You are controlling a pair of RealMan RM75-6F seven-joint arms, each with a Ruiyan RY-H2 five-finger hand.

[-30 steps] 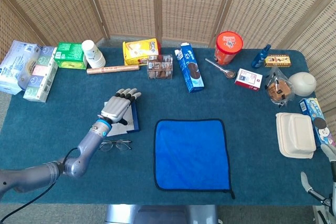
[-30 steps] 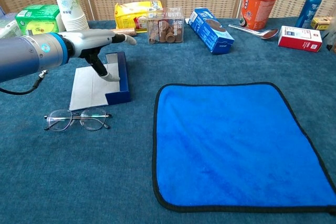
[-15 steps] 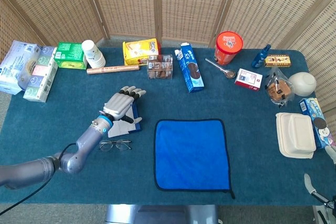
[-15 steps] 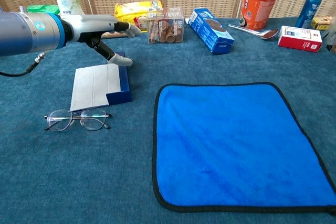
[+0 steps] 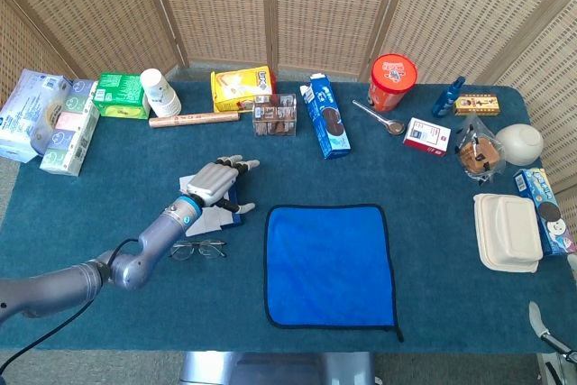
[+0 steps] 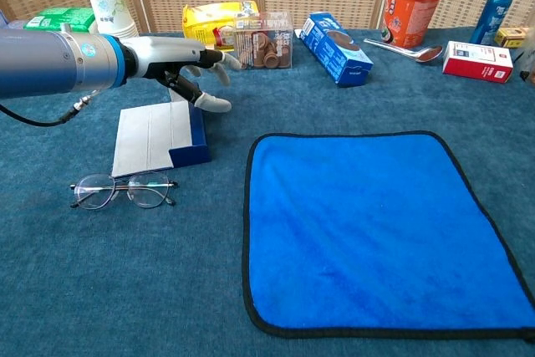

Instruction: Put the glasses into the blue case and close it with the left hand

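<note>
With the left hand (image 6: 180,63) being held spread and empty above the blue case (image 6: 164,135), the glasses (image 6: 124,190) are being left ungrasped and risk being missed.

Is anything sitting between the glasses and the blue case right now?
Nothing visible does. The glasses lie on bare cloth just in front of the case, with only open table between them. The left hand hovers above the case's far end, holding nothing, not between the two.
</note>
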